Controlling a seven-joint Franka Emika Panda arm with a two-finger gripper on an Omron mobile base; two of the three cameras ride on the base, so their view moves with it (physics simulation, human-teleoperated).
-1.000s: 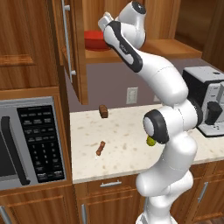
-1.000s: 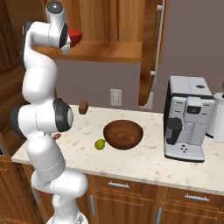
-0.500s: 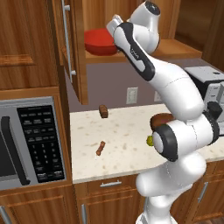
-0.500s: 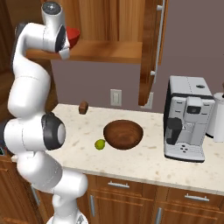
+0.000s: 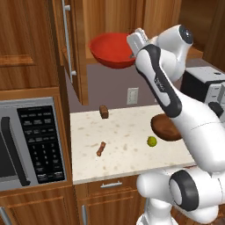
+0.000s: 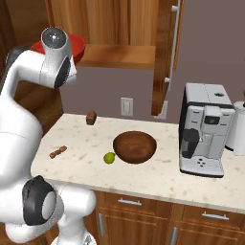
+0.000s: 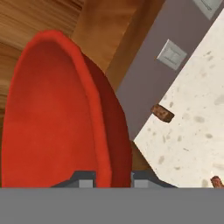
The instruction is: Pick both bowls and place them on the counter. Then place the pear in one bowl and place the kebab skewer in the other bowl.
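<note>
My gripper [image 5: 133, 52] is shut on the rim of the glossy red bowl [image 5: 112, 50], holding it tilted in the air by the wooden shelf, above the counter [image 5: 123, 132]. In the hand view the red bowl [image 7: 57, 113] has its rim pinched between my fingertips [image 7: 85, 177]. From the right, the red bowl [image 6: 76, 45] peeks from behind the arm. The brown wooden bowl [image 6: 135, 147] sits on the counter [image 6: 158, 179], with the pear [image 6: 109, 158] just left of it. The kebab skewer [image 5: 101, 149] lies nearer the front edge.
A stubby dark block [image 5: 103, 111] stands near the wall under an outlet [image 5: 132, 95]. The microwave [image 5: 30, 145] borders the counter's left, the coffee machine [image 6: 205, 129] its right. An open cabinet door [image 6: 165, 57] hangs over the counter.
The jaws have closed on the red bowl's rim. The bowl has come off the shelf, moving right and slightly down in the left base view, as the arm swung.
</note>
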